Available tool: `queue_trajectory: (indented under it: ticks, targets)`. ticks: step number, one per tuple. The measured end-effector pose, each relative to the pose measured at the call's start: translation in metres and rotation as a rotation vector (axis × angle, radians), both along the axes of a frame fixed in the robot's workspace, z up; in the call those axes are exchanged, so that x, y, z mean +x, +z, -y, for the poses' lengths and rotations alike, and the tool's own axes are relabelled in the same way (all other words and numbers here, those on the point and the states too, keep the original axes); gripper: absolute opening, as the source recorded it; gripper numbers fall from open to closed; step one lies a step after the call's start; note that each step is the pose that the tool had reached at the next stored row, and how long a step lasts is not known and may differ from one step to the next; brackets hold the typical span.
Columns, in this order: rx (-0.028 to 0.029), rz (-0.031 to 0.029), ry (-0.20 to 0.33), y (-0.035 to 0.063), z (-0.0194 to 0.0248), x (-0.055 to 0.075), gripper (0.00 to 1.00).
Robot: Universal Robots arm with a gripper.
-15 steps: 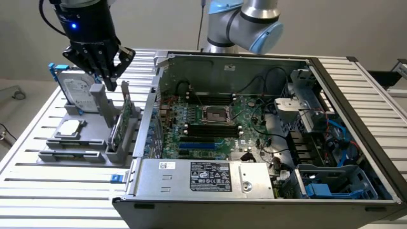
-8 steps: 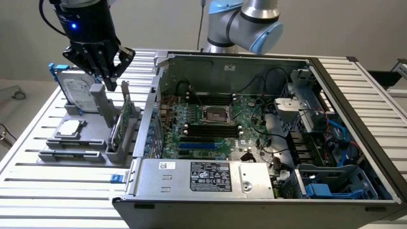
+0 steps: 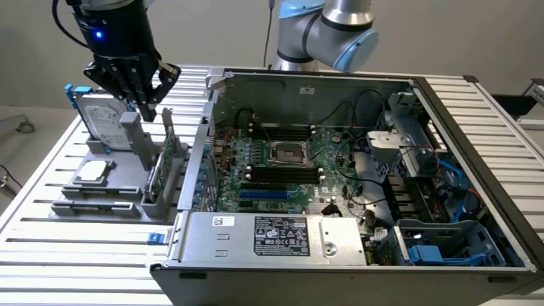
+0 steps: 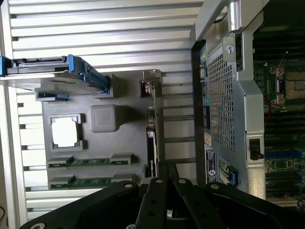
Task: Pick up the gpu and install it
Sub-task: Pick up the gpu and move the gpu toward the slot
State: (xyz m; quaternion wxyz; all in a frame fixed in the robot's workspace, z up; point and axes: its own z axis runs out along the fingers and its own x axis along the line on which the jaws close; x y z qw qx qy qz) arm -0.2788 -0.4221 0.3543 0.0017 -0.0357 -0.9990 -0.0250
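The gpu (image 3: 163, 159) stands on edge in a grey holder (image 3: 102, 207) left of the open computer case (image 3: 340, 178) in the exterior view. It is a thin green card with a silver bracket at its far end. In the wrist view the gpu (image 4: 152, 138) appears edge-on, in line with my fingers. My black gripper (image 3: 146, 109) hangs just above the card's far end, beside a grey post, shut and holding nothing. In the wrist view the gripper (image 4: 164, 186) has its fingers pressed together.
On the holder also sit a hard drive in a blue frame (image 3: 106, 121), a square processor chip (image 4: 66, 132) and two memory sticks (image 4: 90, 162). The case's metal side wall (image 4: 224, 105) rises close beside the gpu. The motherboard (image 3: 281, 166) lies exposed inside the case.
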Motion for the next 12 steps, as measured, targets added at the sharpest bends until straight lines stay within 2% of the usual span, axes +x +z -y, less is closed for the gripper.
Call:
queue_trajectory:
  ticks: [4, 7, 9, 10, 11, 12]
  targets:
    - [-0.0001, 0.0000, 0.000, -0.0013, -0.0014, 0.000, 0.11]
    - [0.0000, 0.0052, 0.000, -0.0045, -0.0085, -0.001, 0.11]
    - [-0.0006, 0.0112, 0.000, -0.0064, -0.0121, -0.003, 0.11]
    - [-0.0023, 0.0139, -0.001, -0.0070, -0.0124, -0.004, 0.12]
    - [-0.0032, 0.0138, 0.000, -0.0070, -0.0124, -0.004, 0.12]
    - [-0.0032, 0.0138, 0.000, -0.0070, -0.0124, -0.004, 0.17]
